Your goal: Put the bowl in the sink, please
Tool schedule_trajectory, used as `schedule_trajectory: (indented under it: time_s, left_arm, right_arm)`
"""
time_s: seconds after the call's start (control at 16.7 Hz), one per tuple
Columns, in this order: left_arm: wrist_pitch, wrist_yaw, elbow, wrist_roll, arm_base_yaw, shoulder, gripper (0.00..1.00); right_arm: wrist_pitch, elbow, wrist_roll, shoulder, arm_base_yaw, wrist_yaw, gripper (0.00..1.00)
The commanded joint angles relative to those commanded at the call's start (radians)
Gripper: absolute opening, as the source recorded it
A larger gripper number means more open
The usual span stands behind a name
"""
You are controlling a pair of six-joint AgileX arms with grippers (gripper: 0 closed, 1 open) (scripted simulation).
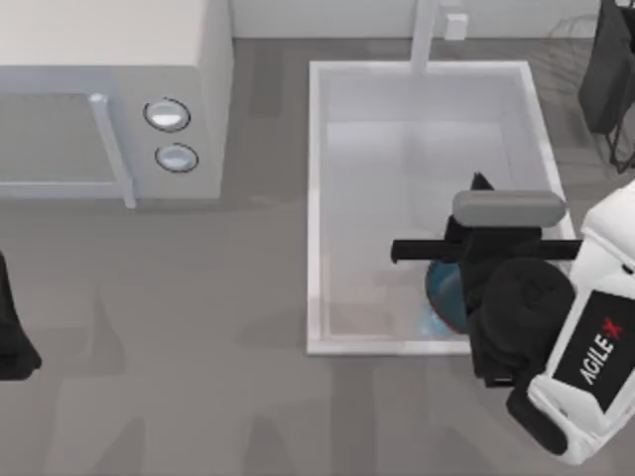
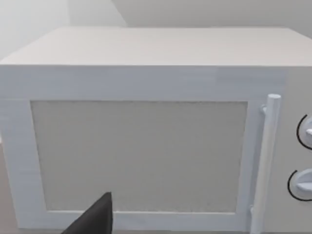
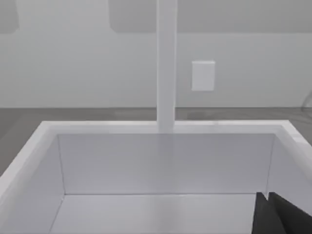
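Note:
The blue-teal bowl [image 1: 444, 297] lies inside the white sink [image 1: 316, 198], at its near right corner. Most of it is hidden under my right arm, so just its left part shows. My right gripper [image 1: 480, 184] hangs over the right half of the basin and points toward the faucet [image 1: 425, 35]. The right wrist view looks along the basin's floor to the sink's far wall [image 3: 165, 163] and the faucet's upright [image 3: 166, 63], with a dark bit of the right gripper [image 3: 280, 214] at the corner. My left gripper [image 1: 12, 332] is parked at the table's left edge.
A white microwave [image 1: 109, 99] with two round knobs [image 1: 169, 115] stands at the back left, and it faces the left wrist camera as the microwave's door [image 2: 139, 156]. A wire rack [image 1: 571, 45] and a dark object [image 1: 610, 74] sit at the back right. Bare grey table lies left of the sink.

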Motion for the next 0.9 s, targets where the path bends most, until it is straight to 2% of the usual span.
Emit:
schedule_trajectory:
  time_s: [0.54, 0.9]
  left_arm:
    - [0.000, 0.000, 0.000, 0.000, 0.000, 0.000, 1.00]
    - [0.000, 0.000, 0.000, 0.000, 0.000, 0.000, 1.00]
  right_arm:
    - [0.000, 0.000, 0.000, 0.000, 0.000, 0.000, 0.98]
    - [0.000, 0.000, 0.000, 0.000, 0.000, 0.000, 1.00]
